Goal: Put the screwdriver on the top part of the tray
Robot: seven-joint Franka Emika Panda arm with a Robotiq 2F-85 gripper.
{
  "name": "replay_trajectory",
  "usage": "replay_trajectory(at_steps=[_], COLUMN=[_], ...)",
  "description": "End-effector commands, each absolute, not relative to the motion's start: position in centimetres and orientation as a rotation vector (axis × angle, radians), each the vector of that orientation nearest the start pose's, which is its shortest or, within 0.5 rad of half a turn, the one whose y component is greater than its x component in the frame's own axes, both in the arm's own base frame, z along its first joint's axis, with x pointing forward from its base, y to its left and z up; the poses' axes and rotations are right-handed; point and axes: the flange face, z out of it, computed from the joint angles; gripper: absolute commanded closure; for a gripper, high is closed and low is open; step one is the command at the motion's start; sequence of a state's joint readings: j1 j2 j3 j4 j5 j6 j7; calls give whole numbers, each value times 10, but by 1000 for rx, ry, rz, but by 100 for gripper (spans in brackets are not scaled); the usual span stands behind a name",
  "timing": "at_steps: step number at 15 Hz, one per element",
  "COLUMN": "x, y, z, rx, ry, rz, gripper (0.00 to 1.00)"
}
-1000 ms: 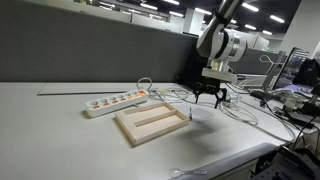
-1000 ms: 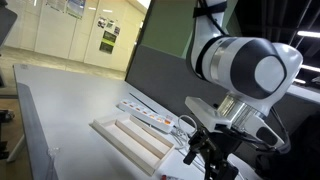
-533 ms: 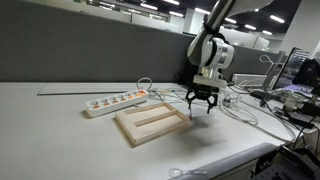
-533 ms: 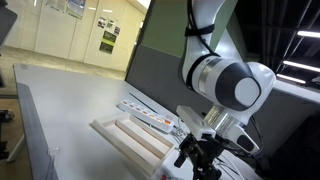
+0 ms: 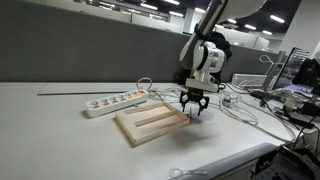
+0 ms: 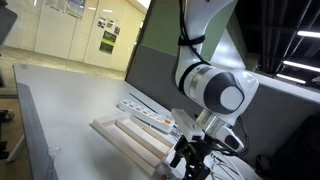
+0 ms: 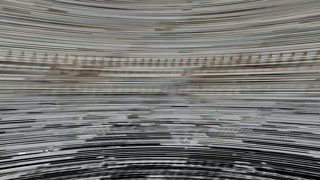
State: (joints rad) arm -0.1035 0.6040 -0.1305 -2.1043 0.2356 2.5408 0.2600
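While the wrist view is nothing but horizontal streaks of noise, both exterior views show the Franka arm bent down over a pale worktop (image 5: 55, 125). The end effector (image 5: 193, 110) points straight down, low just past the right end of the wooden tray (image 5: 150, 122). Its dark fingers (image 5: 184, 104) are spread wide apart with nothing visibly gripped between them. The tray lies flat near the middle of the worktop, its centre bar splitting it into two long sections. A white power strip (image 5: 115, 101) lies just beyond it, to the left and farther back. White cables (image 5: 238, 108) trail across the worktop to the right of the arm. In an exterior view taken from close by, the end effector (image 6: 188, 165) fills the near right foreground beside the tray (image 6: 125, 140), its fingertips cut off by the lower edge. The screwdriver is too small to pick out with certainty. It is likely the small red-tipped object by the right end of the tray, just under the gripper.
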Motion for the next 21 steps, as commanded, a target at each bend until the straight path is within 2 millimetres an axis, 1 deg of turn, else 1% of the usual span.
replay_trajectory(at_steps=[1,5,9,10,11,14,16,18,21], x=[546,548,550,551,552,555,560,570,586], y=[-129,-123,-115,-114,-113,-108,-100,-87,-59], z=[112,110,119,123,129,150,163,171,174], rx=[-2897,-2904,-2921,-2923,-2927,-2932,-2912,-2886,-2844], ry=[1078,1065,1053,1054,1061,1064,1093,1111,1132], rz=[209,182,120,95,63,-13,-44,-62,-76], gripper=[46,69,93,96,93,93,93,93,93])
